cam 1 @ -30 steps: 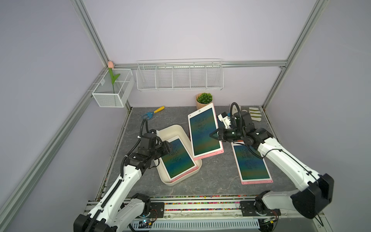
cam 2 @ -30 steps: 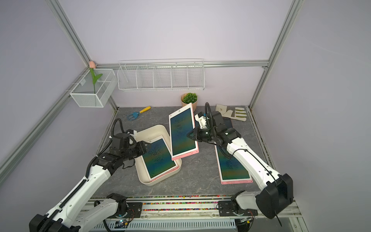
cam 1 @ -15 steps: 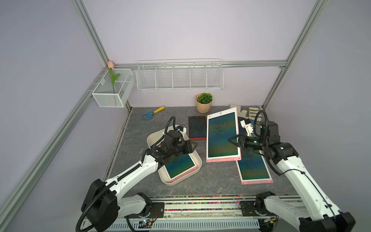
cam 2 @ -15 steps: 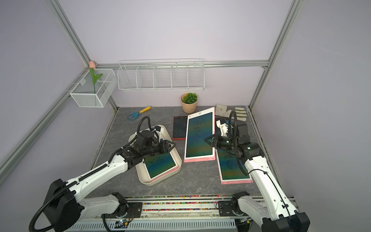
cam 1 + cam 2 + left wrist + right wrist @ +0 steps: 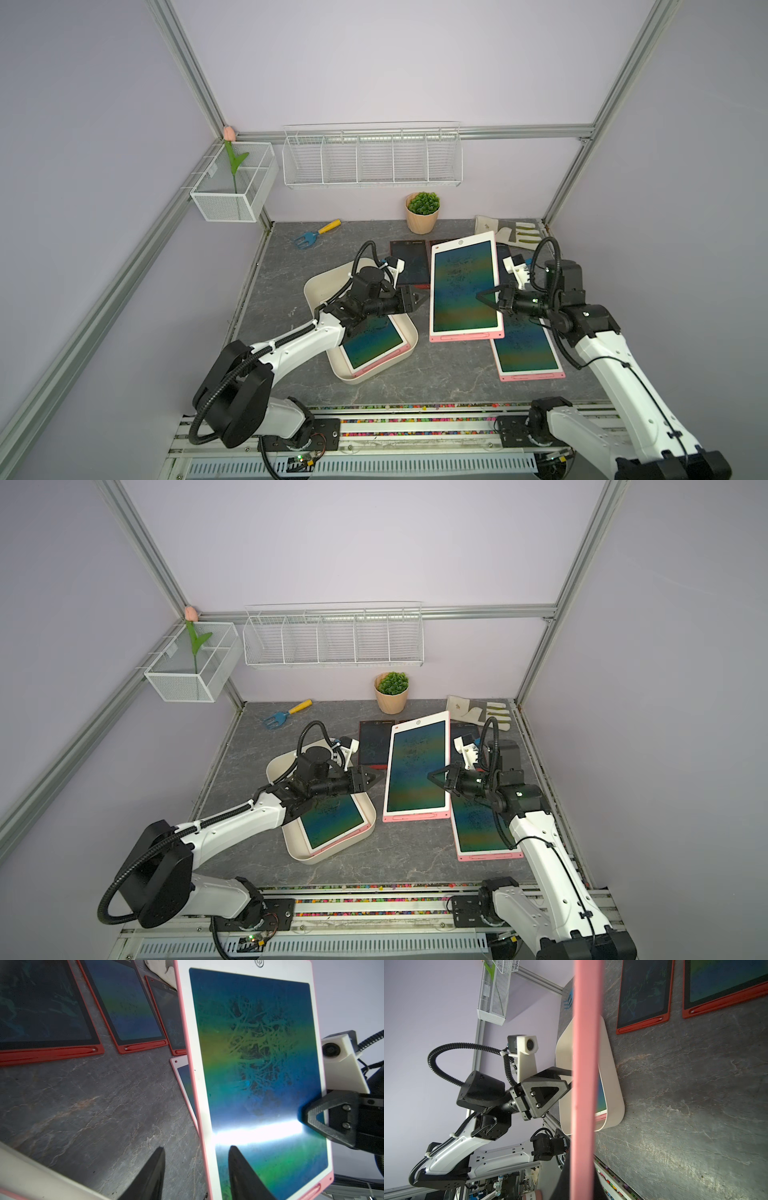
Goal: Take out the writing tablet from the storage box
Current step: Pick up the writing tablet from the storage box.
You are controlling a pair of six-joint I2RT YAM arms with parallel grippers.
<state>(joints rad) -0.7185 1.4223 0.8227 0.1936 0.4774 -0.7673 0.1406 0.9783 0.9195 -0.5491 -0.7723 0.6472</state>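
Over the table (image 5: 415,374) we hold the big tablet (image 5: 463,286) up in our right claw (image 5: 484,298), pinched tight. Beside it sits the box (image 5: 320,286), another big tablet (image 5: 372,343) inside. Our left claw (image 5: 417,300) is open.

desk (image 5: 291,266): my grey marbled slab
storage box (image 5: 320,286): on it, centre-left
plant pot (image 5: 422,218): 12 o'clock
rake (image 5: 316,233): 11 o'clock
glove (image 5: 505,232): 1 o'clock

A big pink-and-white writing tablet (image 5: 463,286) is held up, tilted. The cream storage box (image 5: 320,286), at its 8 o'clock, holds a same-sized tablet (image 5: 374,345).
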